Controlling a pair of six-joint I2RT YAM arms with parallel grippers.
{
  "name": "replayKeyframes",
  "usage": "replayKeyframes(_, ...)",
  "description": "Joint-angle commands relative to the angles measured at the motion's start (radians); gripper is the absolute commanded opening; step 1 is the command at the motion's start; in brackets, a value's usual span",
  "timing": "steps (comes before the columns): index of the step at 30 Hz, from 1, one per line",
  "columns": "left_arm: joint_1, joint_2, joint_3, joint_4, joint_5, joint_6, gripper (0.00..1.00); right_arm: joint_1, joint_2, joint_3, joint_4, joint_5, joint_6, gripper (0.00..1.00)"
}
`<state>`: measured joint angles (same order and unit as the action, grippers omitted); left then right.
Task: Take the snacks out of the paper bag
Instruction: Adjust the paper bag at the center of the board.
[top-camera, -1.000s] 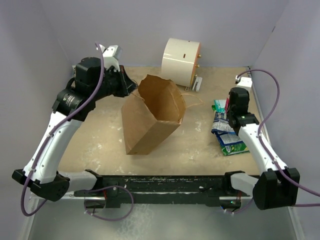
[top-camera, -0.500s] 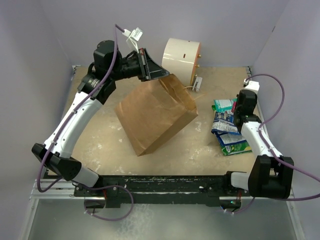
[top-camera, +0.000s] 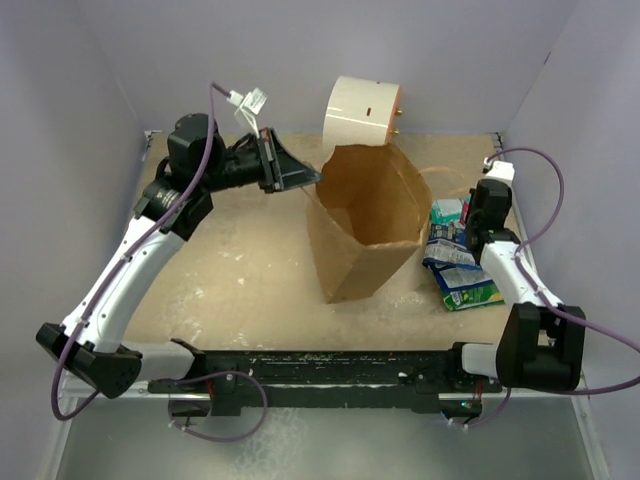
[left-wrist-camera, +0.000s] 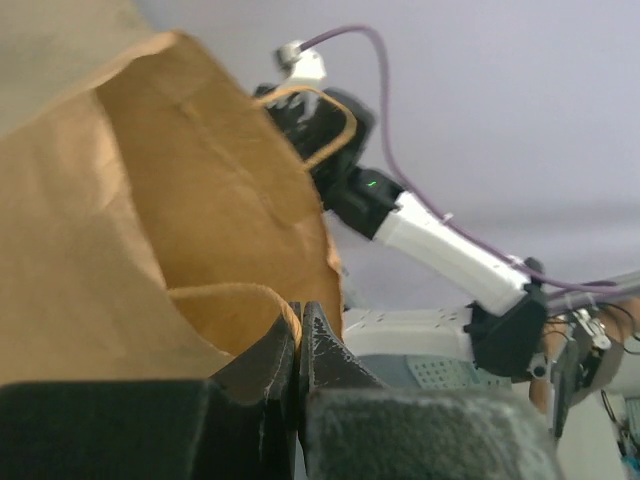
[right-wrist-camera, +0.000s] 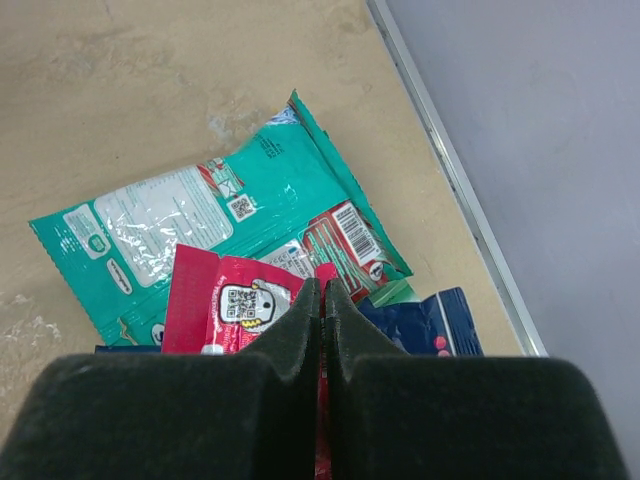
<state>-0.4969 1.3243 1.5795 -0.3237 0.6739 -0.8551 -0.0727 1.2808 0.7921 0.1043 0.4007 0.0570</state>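
The brown paper bag (top-camera: 365, 250) stands tilted at mid-table, its open mouth facing up. My left gripper (top-camera: 310, 180) is shut on its left loop handle. In the left wrist view the bag's thin loop handle is pinched in the shut left gripper (left-wrist-camera: 298, 325). Nothing shows inside the bag. The snacks (top-camera: 455, 270) lie piled at the right edge. My right gripper (top-camera: 472, 222) sits low on the pile. In the right wrist view it (right-wrist-camera: 322, 285) is shut on the edge of the red packet (right-wrist-camera: 225, 300), which lies on the teal packet (right-wrist-camera: 200, 230) beside a blue one (right-wrist-camera: 430, 325).
A cream cylinder (top-camera: 362, 115) stands at the back, just behind the bag. The table's right rail (right-wrist-camera: 450, 180) runs close beside the snack pile. Purple walls enclose the table on three sides. The bag's other loop handle (left-wrist-camera: 330, 130) hangs at its right side.
My left arm has carried the bag to the right and turned it from tipped over to mouth-up, keeping hold of the handle. The right arm moved down slightly and a little sideways.
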Motion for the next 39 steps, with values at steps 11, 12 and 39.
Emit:
replayKeyframes(11, 0.043, -0.104, -0.087, -0.369, -0.280, 0.173, 0.24, -0.004, 0.095, 0.007, 0.012, 0.010, 0.035, 0.00)
replayKeyframes(12, 0.042, -0.107, -0.081, -0.375, -0.287, 0.180, 0.32, -0.003, 0.101, 0.012, -0.001, 0.008, 0.036, 0.00)
replayKeyframes(39, 0.042, -0.125, 0.189, -0.719, -0.753, 0.395, 0.99, 0.153, -0.114, 0.400, -0.556, -0.002, 0.054, 1.00)
